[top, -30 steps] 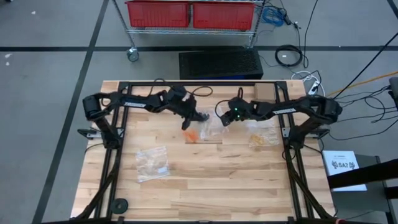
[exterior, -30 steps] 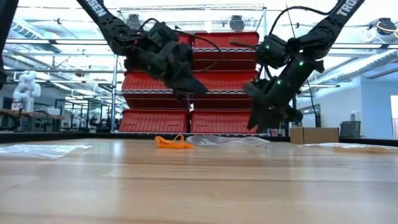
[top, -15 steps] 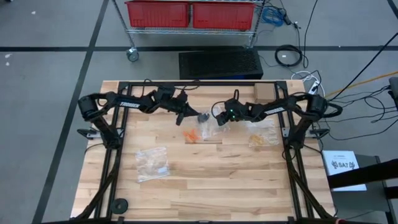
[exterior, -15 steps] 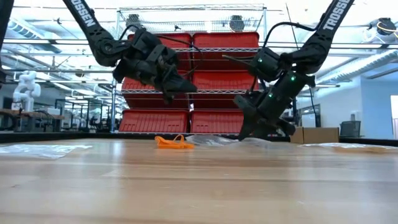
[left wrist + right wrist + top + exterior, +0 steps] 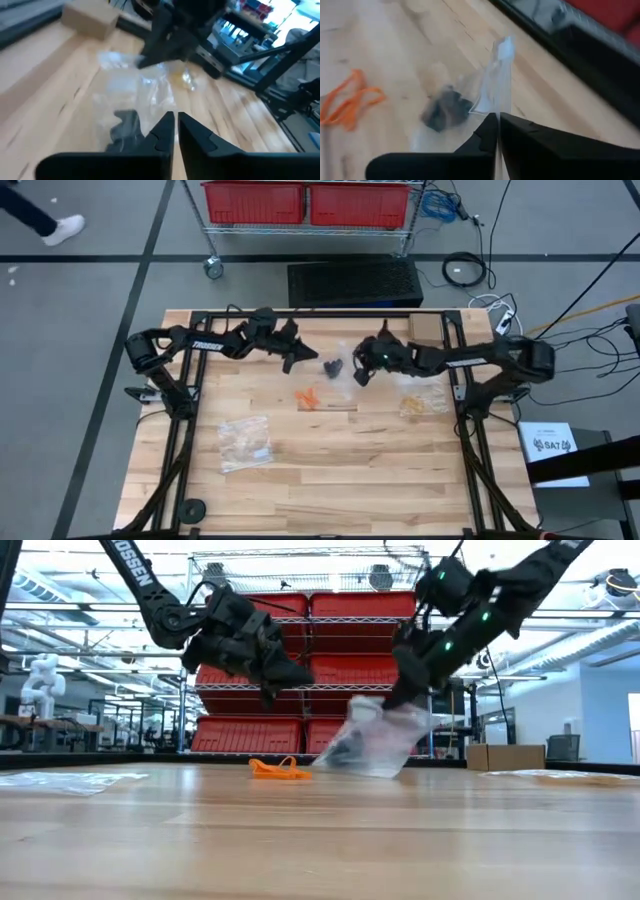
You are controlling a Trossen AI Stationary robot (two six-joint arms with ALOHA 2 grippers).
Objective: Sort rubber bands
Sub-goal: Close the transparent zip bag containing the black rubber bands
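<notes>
Pinching the clear bag (image 5: 375, 740) of black bands (image 5: 446, 107) off the table (image 5: 330, 470), my right gripper (image 5: 400, 695) was clamped; left gripper (image 5: 285, 675) hovered, fingers together.

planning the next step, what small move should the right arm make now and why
Probably hold the clear bag up and steady: the right end effector pinches its top edge, black rubber bands sit inside, and the left end effector hovers nearby, holding nothing.
</notes>
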